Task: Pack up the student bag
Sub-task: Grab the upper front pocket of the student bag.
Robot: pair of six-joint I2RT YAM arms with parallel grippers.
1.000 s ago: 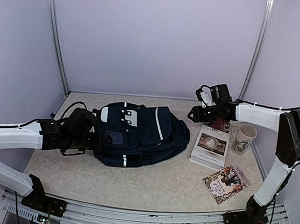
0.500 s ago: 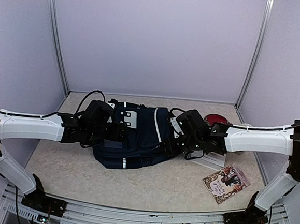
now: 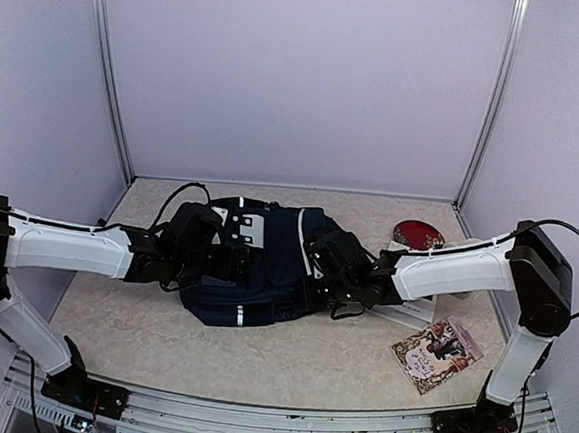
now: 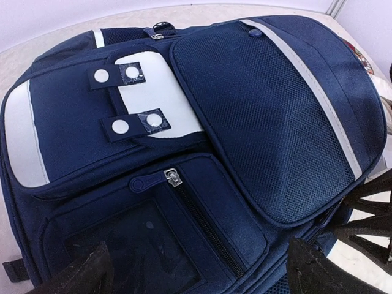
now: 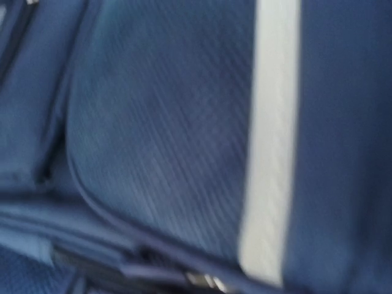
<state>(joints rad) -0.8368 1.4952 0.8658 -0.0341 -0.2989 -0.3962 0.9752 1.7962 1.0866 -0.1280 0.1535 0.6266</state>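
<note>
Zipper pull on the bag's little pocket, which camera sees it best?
Left wrist view: the silver zipper pull sits close and sharp on the student bag. In the top view it is too small to find. The right wrist view is too blurry to tell.

Table [image 3: 288,362]: pale, speckled top.
Centre: student bag [image 3: 265,275], lying flat.
Front right: illustrated booklet [image 3: 436,354].
Rear right: red round object [image 3: 417,234].

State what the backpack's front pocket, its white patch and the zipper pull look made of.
Front pocket: navy mesh fabric, matte, fine grid texture. White patch: smooth, probably vinyl or coated fabric, slight sheen. Zipper pull: likely metal, silvery glint.
</note>
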